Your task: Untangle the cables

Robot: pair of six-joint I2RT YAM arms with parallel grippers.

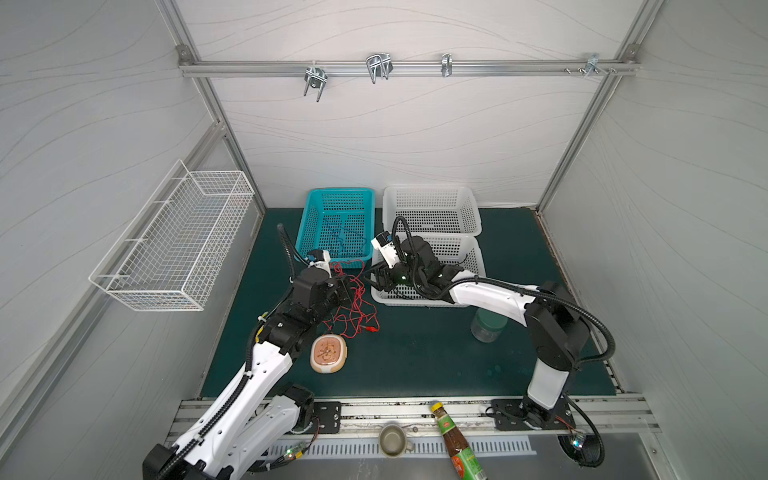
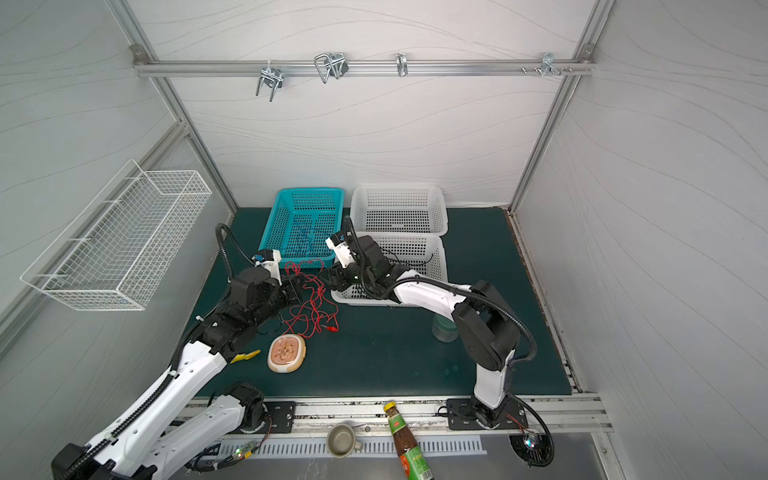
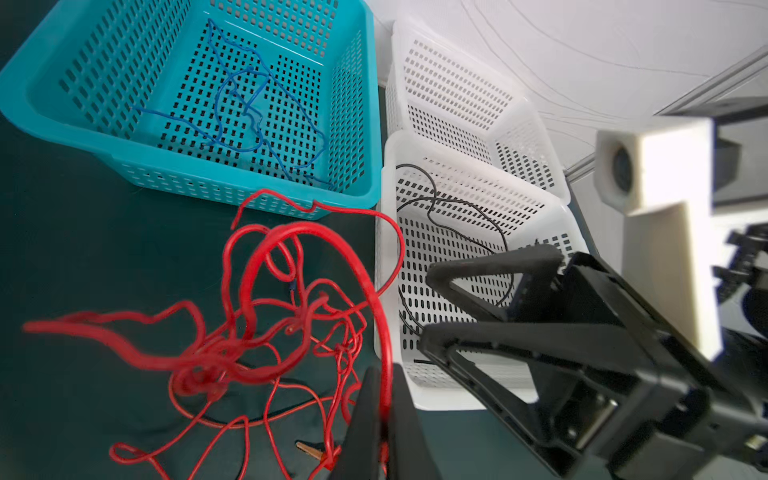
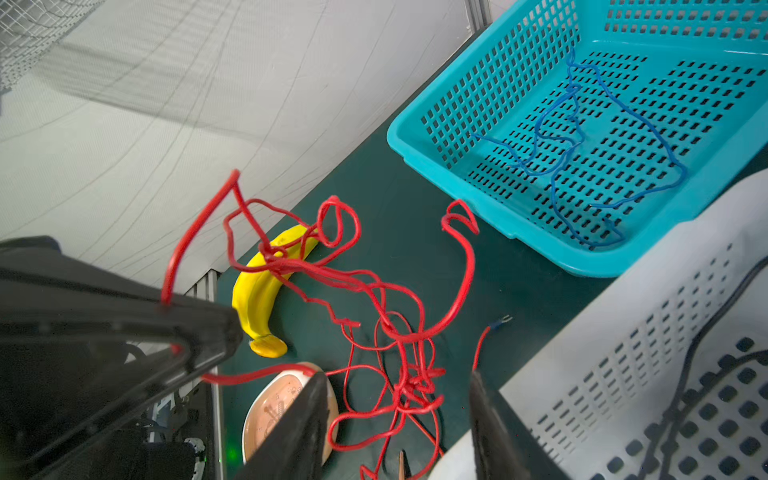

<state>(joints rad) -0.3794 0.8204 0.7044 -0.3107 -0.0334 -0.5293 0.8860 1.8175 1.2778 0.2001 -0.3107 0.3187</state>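
In both top views the left hand (image 1: pixel 344 287) (image 2: pixel 297 286) reaches over the green worktop (image 1: pixel 415 365) just in front of the teal basket (image 1: pixel 340 191). Its jaws are closed on a strand of the red cable (image 1: pixel 355 309) (image 2: pixel 311 309), and the tangle hangs from the hand and spreads on the worktop. The right hand (image 1: pixel 380 279) (image 2: pixel 334 276) stands just beside it, at the near left corner of the near white basket (image 1: pixel 478 266), with its jaws parted. The blue cable (image 1: pixel 345 241) lies in the teal basket, and the black cable (image 1: pixel 461 262) lies in the near white basket. In the left wrist view the left hand (image 3: pixel 386 370) has its fingers (image 3: pixel 365 415) pressed together with a red strand running between them. The rest of the red cable (image 3: pixel 249 332) loops partly raised and partly on the worktop. The blue cable (image 3: pixel 249 112) rests inside the teal basket (image 3: pixel 62 124) and the black cable (image 3: pixel 457 208) inside the white basket (image 3: pixel 386 249). The right hand (image 3: pixel 428 306) is wide open at that basket's edge, holding nothing. In the right wrist view the right hand (image 4: pixel 395 419) has its fingers (image 4: pixel 303 428) well apart. The red tangle (image 4: pixel 399 345) lies between and beyond them, with no strand pinched. The left hand (image 4: pixel 216 336) clamps a red strand that rises from its tips. A banana (image 4: pixel 257 291) lies behind the tangle.
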